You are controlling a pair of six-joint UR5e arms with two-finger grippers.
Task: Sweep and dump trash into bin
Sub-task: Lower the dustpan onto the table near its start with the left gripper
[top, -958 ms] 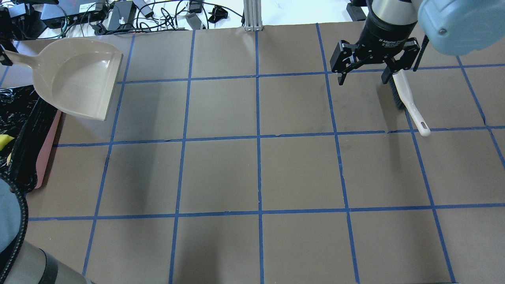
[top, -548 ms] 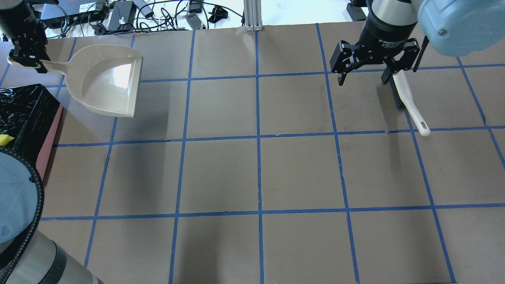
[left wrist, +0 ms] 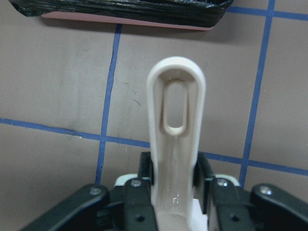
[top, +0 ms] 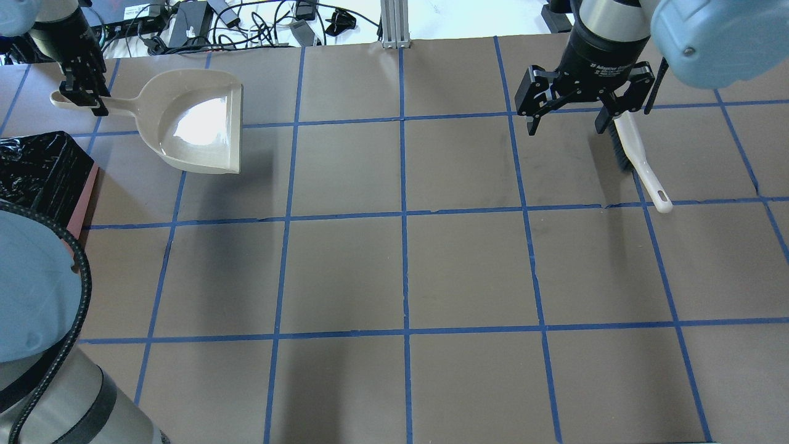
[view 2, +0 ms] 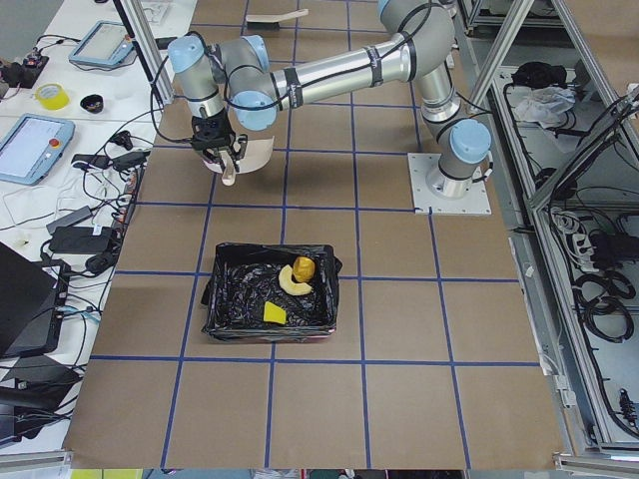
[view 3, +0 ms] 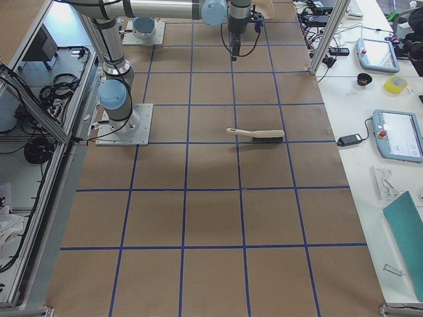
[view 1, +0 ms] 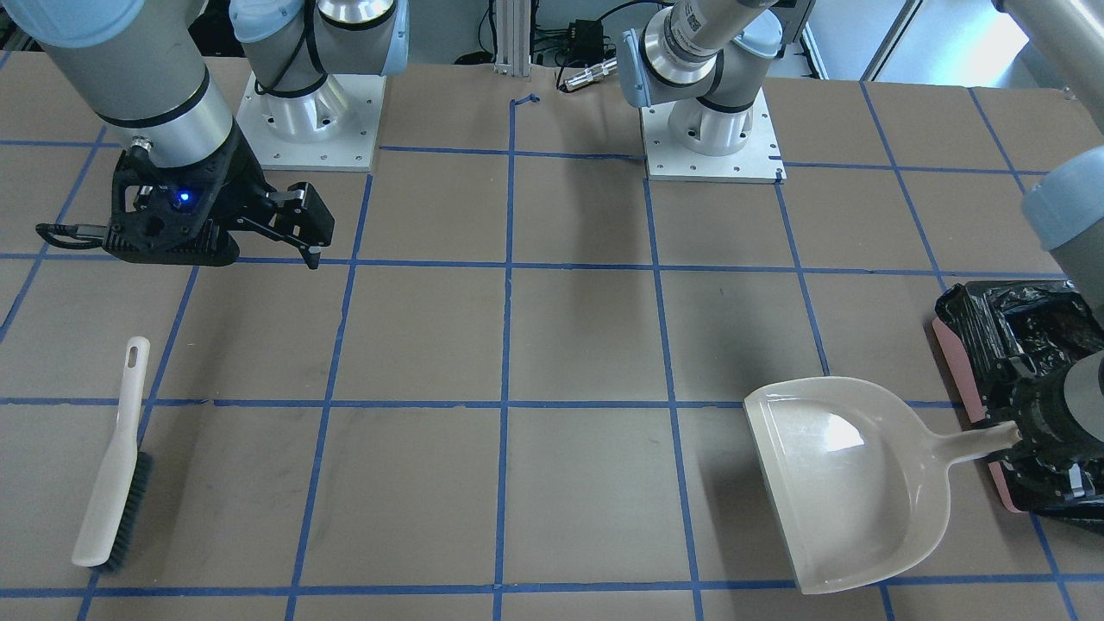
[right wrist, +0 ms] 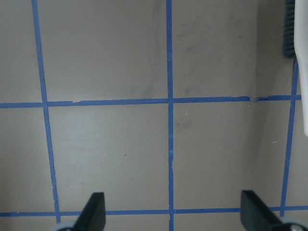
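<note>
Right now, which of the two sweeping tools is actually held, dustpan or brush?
The beige dustpan: the left gripper has its jaws shut on the handle. The brush lies loose on the table; the right gripper is open and empty.

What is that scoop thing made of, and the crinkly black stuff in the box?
The dustpan looks like hard, smooth beige plastic: its pan throws back a bright, glossy glare. The black liner in the bin seems to be thin plastic film, since it wrinkles and glints.

dustpan (top: 203, 123) beige | bin (view 1: 953, 354) pink, liner (view 2: 250, 311) glossy black | table (top: 345, 271) brown, blue grid | brush (view 1: 108, 483) cream, bristles (view 1: 136, 500) dark
</note>
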